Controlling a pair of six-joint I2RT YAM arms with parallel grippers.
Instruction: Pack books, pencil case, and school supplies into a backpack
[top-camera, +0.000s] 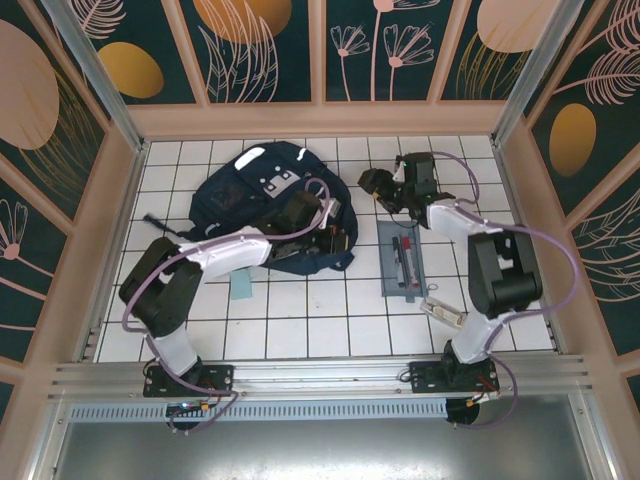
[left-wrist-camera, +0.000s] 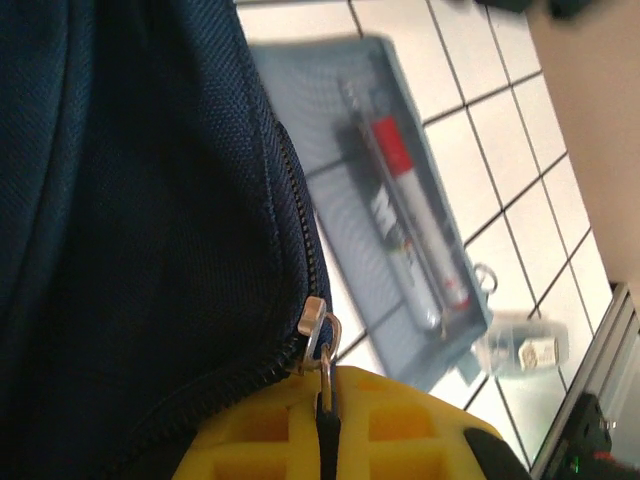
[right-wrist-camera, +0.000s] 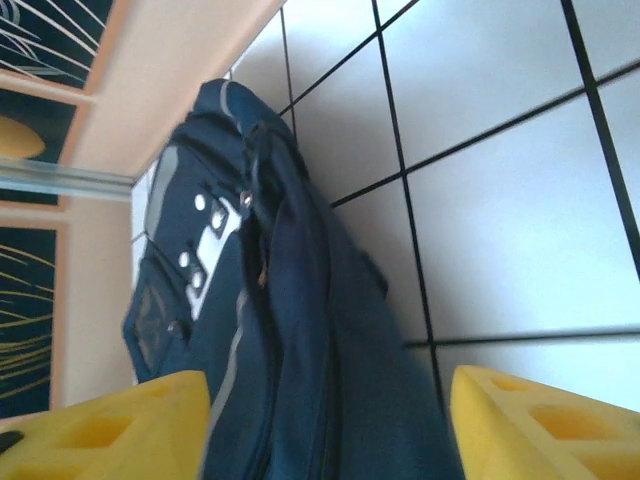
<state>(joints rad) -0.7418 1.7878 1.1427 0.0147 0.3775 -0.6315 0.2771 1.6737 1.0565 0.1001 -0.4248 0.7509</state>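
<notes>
White tiles ruled with dark lines covered the table (top-camera: 330, 330), fenced by teal panels painted with leaves. Close to the near edge on the right, a whitish oblong piece (top-camera: 441, 313) lay beside the right arm's base, and left of centre sat a small light-blue flat piece (top-camera: 241, 288). Farther in, right of centre, the pencil case (top-camera: 403, 262) lay open like a shallow tray, with red and black pens (left-wrist-camera: 405, 215) lengthwise inside it. Just left of it, the left gripper (left-wrist-camera: 325, 400) was pinched tight on the zipper pull (left-wrist-camera: 322, 335) at the backpack's near right edge. The backpack (top-camera: 265, 195) spread toward the far left; what it held could not be told. Beyond the pencil case, the right gripper (right-wrist-camera: 325, 385) hung with its jaws wide apart, holding nothing, clear of the backpack's right side.
</notes>
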